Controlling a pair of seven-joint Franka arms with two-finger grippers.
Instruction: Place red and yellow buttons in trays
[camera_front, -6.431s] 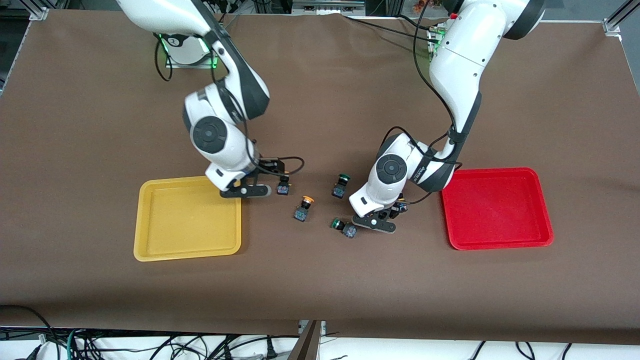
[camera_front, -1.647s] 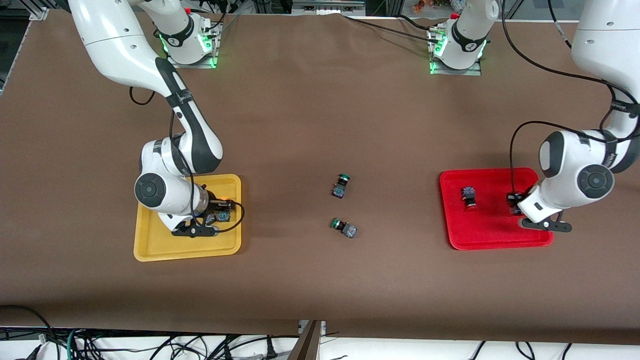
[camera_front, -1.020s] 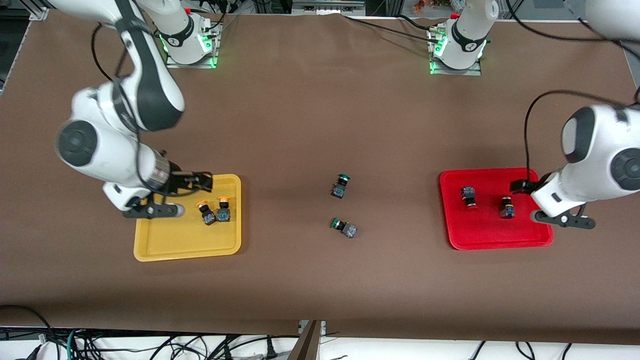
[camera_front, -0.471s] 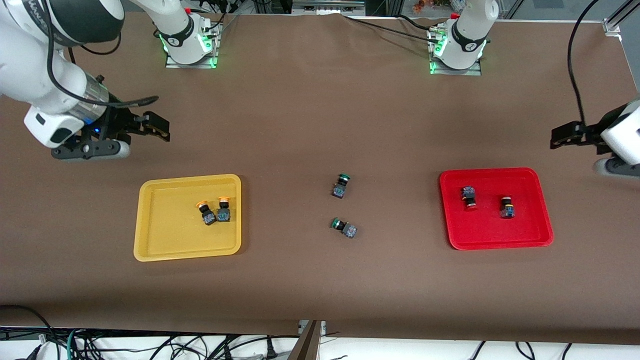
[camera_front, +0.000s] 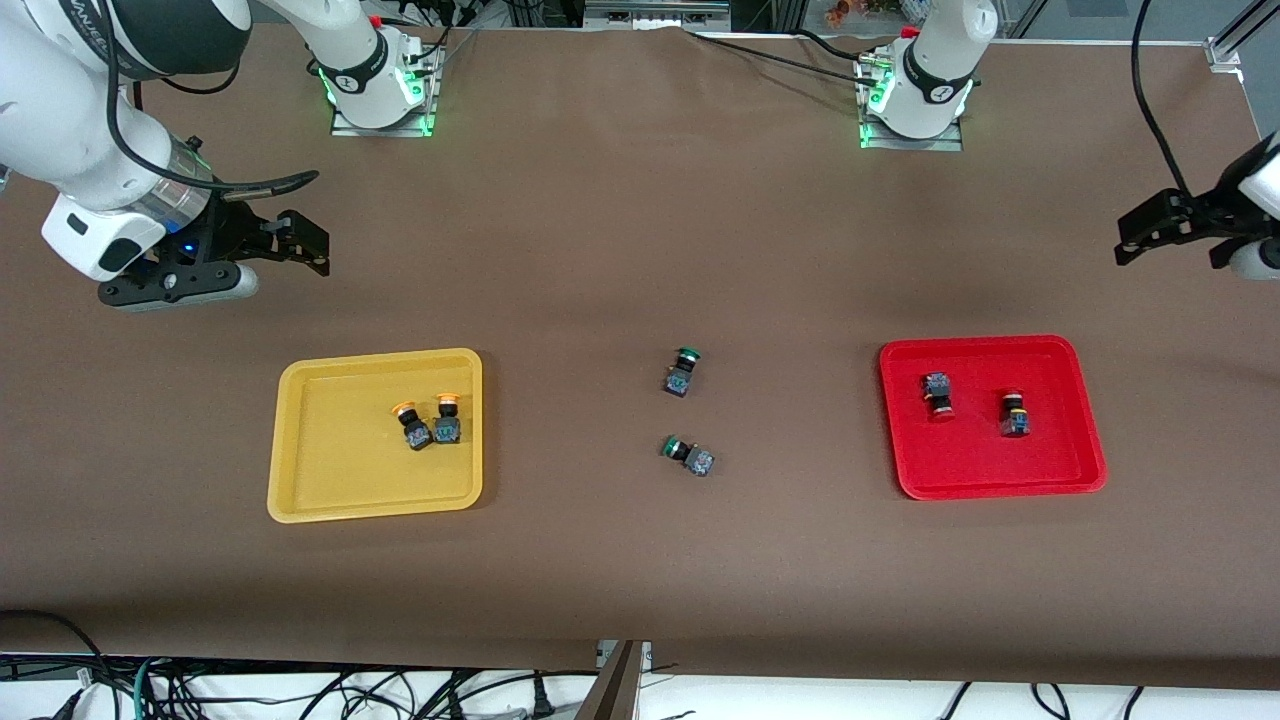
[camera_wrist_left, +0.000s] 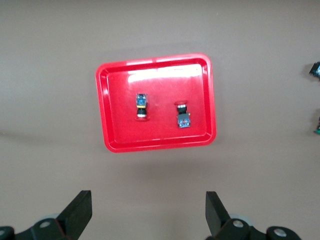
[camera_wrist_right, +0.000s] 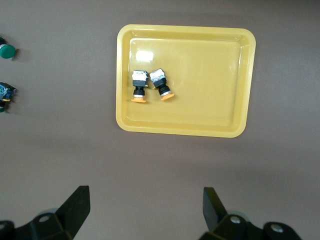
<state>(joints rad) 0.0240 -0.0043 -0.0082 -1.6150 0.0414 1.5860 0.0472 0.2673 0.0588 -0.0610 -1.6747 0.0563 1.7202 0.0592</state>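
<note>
The yellow tray (camera_front: 340, 470) holds two yellow-capped buttons (camera_front: 411, 427) (camera_front: 446, 420) side by side; the right wrist view shows the tray (camera_wrist_right: 200, 110) and both buttons (camera_wrist_right: 139, 86) (camera_wrist_right: 161, 83). The red tray (camera_front: 980, 460) holds two red-capped buttons (camera_front: 937, 392) (camera_front: 1015, 414); the left wrist view shows the tray (camera_wrist_left: 155, 135) and both buttons (camera_wrist_left: 142, 106) (camera_wrist_left: 183, 115). My right gripper (camera_front: 310, 245) is open and empty, high over bare table at the right arm's end. My left gripper (camera_front: 1140, 235) is open and empty, high over bare table at the left arm's end.
Two green-capped buttons (camera_front: 681, 371) (camera_front: 688, 454) lie on the brown table between the trays. They show at the edge of the right wrist view (camera_wrist_right: 6, 51) and of the left wrist view (camera_wrist_left: 315, 69). The arm bases stand along the table's back edge.
Both grippers have left the trays, risen and drawn back toward their ends of the table. In the last half second the right one barely moved, while the left one was still rising. The buttons lie still in the trays.
</note>
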